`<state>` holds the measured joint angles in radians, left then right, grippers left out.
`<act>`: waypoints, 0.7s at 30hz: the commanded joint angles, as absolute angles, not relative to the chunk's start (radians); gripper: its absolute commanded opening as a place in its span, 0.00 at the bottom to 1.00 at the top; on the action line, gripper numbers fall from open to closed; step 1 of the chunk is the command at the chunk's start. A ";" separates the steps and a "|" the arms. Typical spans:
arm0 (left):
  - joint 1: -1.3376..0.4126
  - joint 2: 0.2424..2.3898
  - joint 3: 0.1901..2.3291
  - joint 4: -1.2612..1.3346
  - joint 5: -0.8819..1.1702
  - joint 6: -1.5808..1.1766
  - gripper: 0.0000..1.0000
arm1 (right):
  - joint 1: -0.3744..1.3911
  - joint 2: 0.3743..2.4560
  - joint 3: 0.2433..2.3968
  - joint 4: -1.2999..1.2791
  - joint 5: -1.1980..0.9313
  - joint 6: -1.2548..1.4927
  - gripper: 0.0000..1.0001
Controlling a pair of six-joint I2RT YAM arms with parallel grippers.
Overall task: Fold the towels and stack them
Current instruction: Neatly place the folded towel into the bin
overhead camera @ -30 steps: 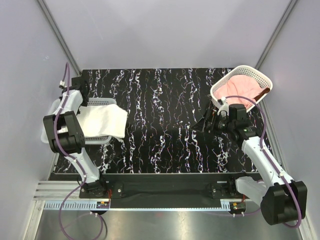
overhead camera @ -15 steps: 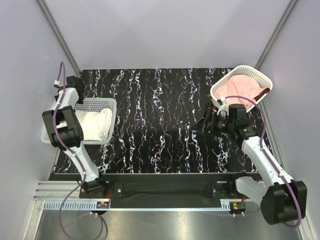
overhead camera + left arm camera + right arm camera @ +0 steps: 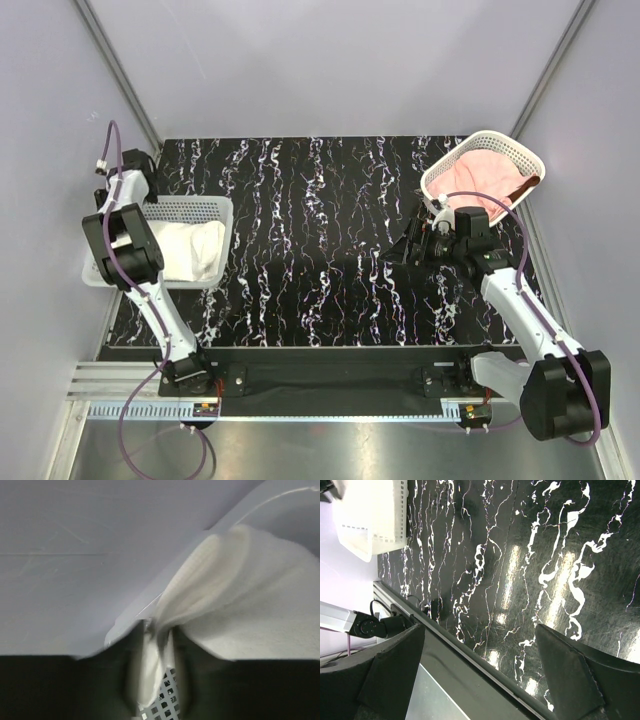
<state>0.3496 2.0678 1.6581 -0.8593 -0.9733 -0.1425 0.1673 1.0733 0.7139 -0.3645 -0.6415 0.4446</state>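
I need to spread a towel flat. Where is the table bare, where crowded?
Bare: the middle of the table, from the left basket holding the white towel across to the open right gripper, near edge to far edge. Crowded: the far right corner, where the right basket with the pink towel sits behind that gripper.

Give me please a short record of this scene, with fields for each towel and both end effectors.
white towel: crumpled in the left basket
pink towel: in the right basket, far right corner
rust-brown towel: same basket, at its right side
left end effector: at the left basket's left end, white cloth between its jaws, grip unclear
right end effector: open, empty, over the table
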 commanded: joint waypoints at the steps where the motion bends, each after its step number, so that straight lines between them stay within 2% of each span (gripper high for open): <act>1: 0.360 2.075 1.709 -0.893 -1.025 -0.192 0.49 | 0.169 1.074 0.750 -0.341 -0.660 0.443 1.00; 4: 0.357 2.046 1.721 -0.916 -0.980 -0.215 0.55 | 0.169 1.074 0.750 -0.347 -0.655 0.442 1.00; 9: 0.318 1.933 1.712 -0.943 -0.798 -0.226 0.57 | 0.169 1.058 0.755 -0.362 -0.634 0.439 1.00; 17: 0.176 1.776 1.591 -0.963 -0.773 -0.255 0.64 | 0.170 1.042 0.764 -0.405 -0.595 0.428 1.00; 20: 0.153 1.730 1.531 -0.953 -0.674 -0.273 0.65 | 0.169 1.038 0.764 -0.411 -0.584 0.433 1.00; 21: 0.150 1.718 1.507 -0.947 -0.582 -0.285 0.63 | 0.170 1.039 0.765 -0.413 -0.583 0.434 1.00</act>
<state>0.1429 1.7557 1.5711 -0.9447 -0.7368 -0.2390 0.1673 1.0626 0.7170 -0.4015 -0.6064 0.4427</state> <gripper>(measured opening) 0.643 0.994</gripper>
